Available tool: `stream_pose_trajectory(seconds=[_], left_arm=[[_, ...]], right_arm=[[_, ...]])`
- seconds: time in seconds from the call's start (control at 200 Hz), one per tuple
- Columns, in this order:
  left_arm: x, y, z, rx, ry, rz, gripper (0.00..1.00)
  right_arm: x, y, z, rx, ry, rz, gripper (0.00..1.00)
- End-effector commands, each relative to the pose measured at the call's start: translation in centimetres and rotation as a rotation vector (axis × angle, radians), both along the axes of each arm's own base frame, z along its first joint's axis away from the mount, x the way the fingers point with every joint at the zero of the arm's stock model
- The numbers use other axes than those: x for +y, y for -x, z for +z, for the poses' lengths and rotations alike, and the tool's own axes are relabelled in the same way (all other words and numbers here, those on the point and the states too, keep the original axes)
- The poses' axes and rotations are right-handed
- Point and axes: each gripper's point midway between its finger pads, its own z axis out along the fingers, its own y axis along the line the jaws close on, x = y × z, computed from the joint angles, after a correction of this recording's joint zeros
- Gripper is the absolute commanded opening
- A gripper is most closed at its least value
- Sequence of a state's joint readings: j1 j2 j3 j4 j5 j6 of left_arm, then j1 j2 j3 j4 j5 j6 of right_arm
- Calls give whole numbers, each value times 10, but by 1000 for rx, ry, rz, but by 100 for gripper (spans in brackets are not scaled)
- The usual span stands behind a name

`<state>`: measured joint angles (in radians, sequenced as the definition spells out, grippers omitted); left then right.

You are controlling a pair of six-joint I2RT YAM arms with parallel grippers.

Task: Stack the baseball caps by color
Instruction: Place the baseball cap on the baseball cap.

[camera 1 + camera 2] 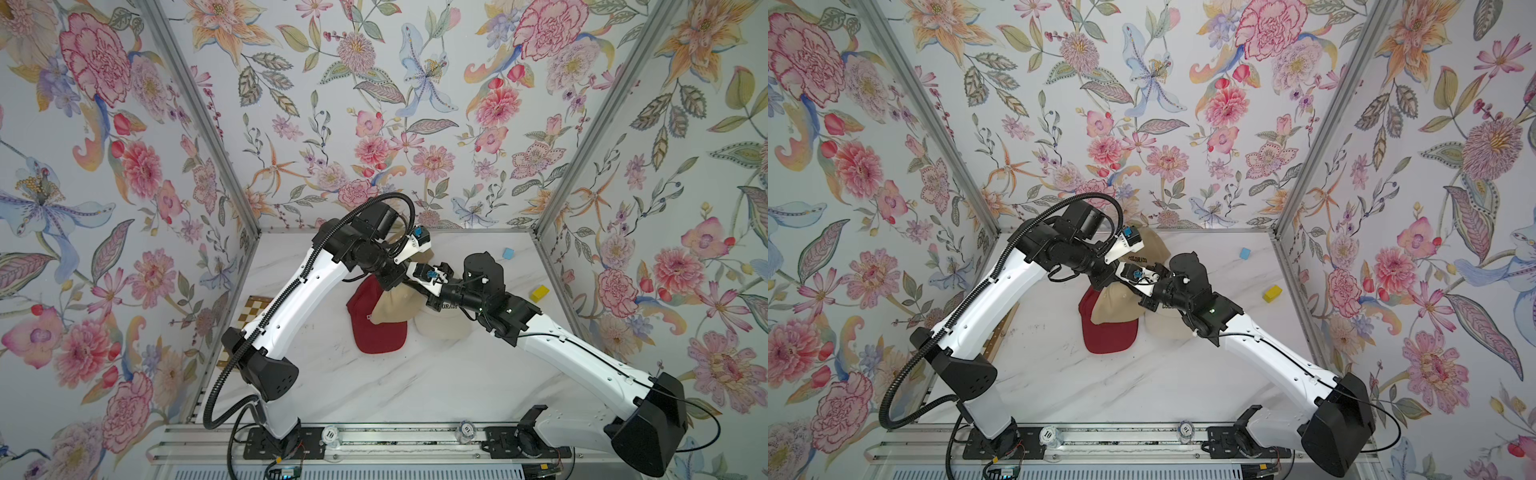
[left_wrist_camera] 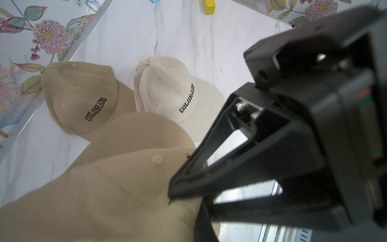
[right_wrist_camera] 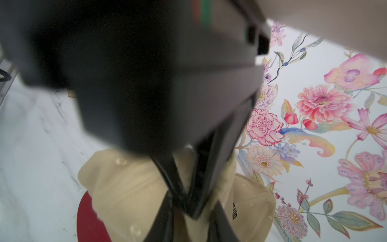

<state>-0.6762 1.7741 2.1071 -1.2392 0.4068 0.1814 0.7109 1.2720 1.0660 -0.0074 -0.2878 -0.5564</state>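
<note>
- Caps of soft cloth with curved brims crowd the middle of your white, marble-veined tabletop [image 1: 374,386], under the spot where your two arms meet.
- Your left gripper [image 2: 173,192] has its black, wedge-shaped fingers [image 2: 188,167] pressed together on a fold of the tan cloth cap [image 2: 125,184]. The fabric puckers at the tips, and round stitched eyelets show on the crown.
- In both top views you see that tan cloth cap [image 1: 392,306] held in the air above the dark red cloth cap [image 1: 376,332], which lies flat on the tabletop with its rounded brim towards you.
- Your right gripper [image 3: 193,211] is closed as well, its tips drawn to a narrow point against the same tan cloth. You cannot tell from the wrist view whether any fabric is caught between them.
- Near the back wall [image 1: 374,124] lies a second tan cap [image 2: 83,98] with black block COLORADO lettering. In the left wrist view the gripped cap's smooth brim covers part of it.
- Just beside it you have a cream cloth cap [image 2: 171,92] with the same lettering and fine perforations across its brim.
- That cream cap [image 1: 442,326] lies beside the dark red one, partly under your right forearm, its lettering half hidden.
- Well apart on the right sit a small yellow block [image 1: 539,293] and a small blue block [image 1: 508,252].
- A checkered wooden board [image 1: 251,309] lies at the left edge, mostly behind your left arm.
</note>
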Motion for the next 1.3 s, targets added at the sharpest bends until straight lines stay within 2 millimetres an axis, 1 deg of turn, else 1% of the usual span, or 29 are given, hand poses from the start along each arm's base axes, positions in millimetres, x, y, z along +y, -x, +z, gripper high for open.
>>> stream_pose_trajectory(seconds=[0.0, 0.3, 0.41, 0.425, 0.445, 0.47, 0.485, 0.54, 0.575, 0.616, 0.641, 0.726, 0.746, 0.756, 0.806, 0.821, 0.831, 0.836, 0.916, 0.996, 1.076, 1.141, 1.186, 1.226, 1.296], left_arm=[[-18, 13, 20, -12, 88, -66, 0], [-20, 12, 20, -14, 91, -66, 0], [-15, 3, 23, -52, 73, -24, 0], [-13, 0, 25, -66, 70, -11, 7], [-10, -4, 28, -89, 60, 16, 23], [-5, -10, 32, -118, 53, 49, 39], [-2, -13, 35, -134, 49, 65, 47], [9, -21, 49, -193, 52, 116, 71], [18, -27, 60, -237, 56, 152, 84], [30, -33, 73, -265, 79, 221, 95], [37, -36, 80, -287, 92, 252, 99], [69, -44, 108, -368, 140, 374, 100], [75, -48, 109, -377, 142, 402, 100], [84, -41, 123, -409, 166, 418, 100], [105, -44, 139, -474, 204, 507, 100], [112, -41, 147, -499, 222, 534, 100], [116, -43, 146, -503, 223, 552, 100], [120, -40, 153, -522, 236, 562, 100], [156, -33, 172, -632, 317, 714, 100], [180, -18, 179, -716, 396, 809, 100], [197, -8, 169, -748, 436, 882, 100], [206, -6, 151, -743, 433, 938, 100], [208, -6, 140, -735, 423, 951, 100], [209, -8, 128, -717, 410, 963, 100], [204, -11, 110, -684, 401, 961, 100]], right_arm=[[11, 5, 7, 8, -35, 44, 0], [10, 10, 10, 34, -47, 50, 0], [8, 12, 13, 44, -51, 46, 0], [8, 12, 13, 44, -52, 43, 0], [7, 12, 13, 45, -51, 41, 0], [6, 12, 14, 46, -51, 35, 0], [5, 12, 15, 47, -50, 30, 0], [1, 10, 15, 54, -48, 5, 0], [-2, 9, 16, 57, -47, -12, 0], [-5, 7, 17, 61, -52, -35, 0], [-8, 5, 17, 69, -56, -52, 0], [-17, -2, 21, 89, -76, -121, 0], [-20, -5, 21, 96, -82, -143, 0], [-22, -6, 22, 97, -87, -156, 0], [-29, -14, 25, 109, -105, -221, 0], [-32, -16, 26, 111, -109, -242, 0], [-33, -18, 26, 114, -112, -254, 0], [-34, -18, 27, 115, -113, -261, 0], [-46, -31, 35, 125, -149, -372, 0], [-57, -46, 46, 130, -199, -492, 0], [-69, -63, 60, 133, -263, -620, 0], [-79, -77, 74, 144, -340, -725, 0], [-88, -87, 82, 151, -406, -814, 0], [-93, -96, 85, 162, -455, -880, 0], [-96, -110, 89, 178, -529, -964, 0]])
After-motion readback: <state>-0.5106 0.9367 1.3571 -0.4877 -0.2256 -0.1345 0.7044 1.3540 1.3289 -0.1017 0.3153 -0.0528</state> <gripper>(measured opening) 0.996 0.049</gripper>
